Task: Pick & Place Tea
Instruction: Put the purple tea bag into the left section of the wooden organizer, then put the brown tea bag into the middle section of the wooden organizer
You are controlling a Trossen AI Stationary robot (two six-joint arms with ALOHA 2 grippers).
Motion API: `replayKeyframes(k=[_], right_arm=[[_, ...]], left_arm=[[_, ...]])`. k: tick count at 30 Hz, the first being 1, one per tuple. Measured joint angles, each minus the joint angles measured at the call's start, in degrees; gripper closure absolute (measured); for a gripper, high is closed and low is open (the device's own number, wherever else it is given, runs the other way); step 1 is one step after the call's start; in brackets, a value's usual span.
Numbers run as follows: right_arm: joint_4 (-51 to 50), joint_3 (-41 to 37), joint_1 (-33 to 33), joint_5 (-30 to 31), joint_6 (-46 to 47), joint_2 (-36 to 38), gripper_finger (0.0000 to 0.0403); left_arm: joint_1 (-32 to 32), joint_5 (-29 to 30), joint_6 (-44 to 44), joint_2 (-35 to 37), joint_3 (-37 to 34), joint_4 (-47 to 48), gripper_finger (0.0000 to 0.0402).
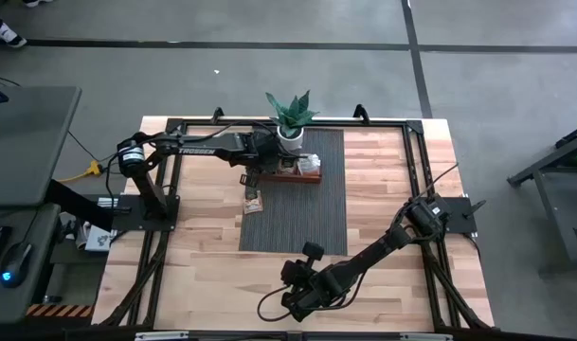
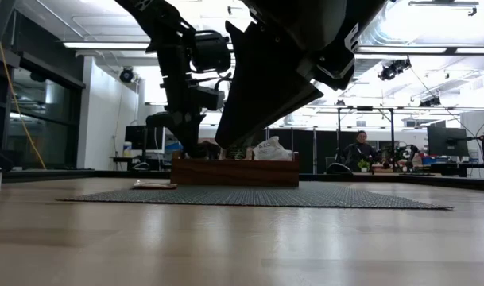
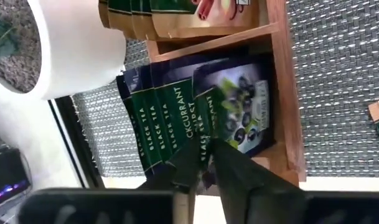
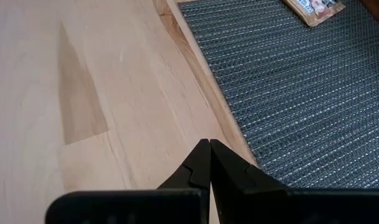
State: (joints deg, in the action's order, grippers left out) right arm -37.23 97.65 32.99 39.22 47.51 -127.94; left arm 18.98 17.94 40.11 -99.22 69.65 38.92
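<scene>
The left tool (image 3: 205, 165) hangs over the end compartment of the wooden tray (image 3: 287, 93), its fingers parted only a crack, their tips against the dark green black-tea sachets (image 3: 177, 115); whether it grips one cannot be told. About five of these overlapping sachets fill that compartment directly ahead of the tool, and beyond them the next compartment holds at least three tan sachets (image 3: 145, 18). The white plant pot (image 3: 71, 50) stands just beside the tool, touching the tray's edge. Only the left wrist view shows these tray contents clearly; the high view gives the tray (image 1: 302, 172) with some packets in it under the plant (image 1: 290, 114), at the far end of the grey mat (image 1: 307, 213). It also shows one loose sachet (image 1: 253, 201) on the mat, near the left tool but outside the tray. The right tool (image 4: 208, 163) is closed and empty, low over the bare worktop (image 4: 83, 93) just beside the mat's edge, well apart from the tray; the same loose sachet (image 4: 313, 7) lies far ahead of it. The low view shows the tray's long wall (image 2: 234, 171).
</scene>
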Motion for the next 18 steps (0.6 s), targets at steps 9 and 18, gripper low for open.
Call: replayKeyframes(k=[9,18], right_arm=[[0.20,0.00,-0.42,0.39,-0.39,0.00,0.0403],[3.29,0.00,-2.14,4.26,-5.05,0.00,0.0403]], left_arm=[[-0.02,0.65,-3.16,3.89,0.07,0.57,0.0260],[2.91,-17.64,-11.00,12.86,-0.02,7.19,0.0245]])
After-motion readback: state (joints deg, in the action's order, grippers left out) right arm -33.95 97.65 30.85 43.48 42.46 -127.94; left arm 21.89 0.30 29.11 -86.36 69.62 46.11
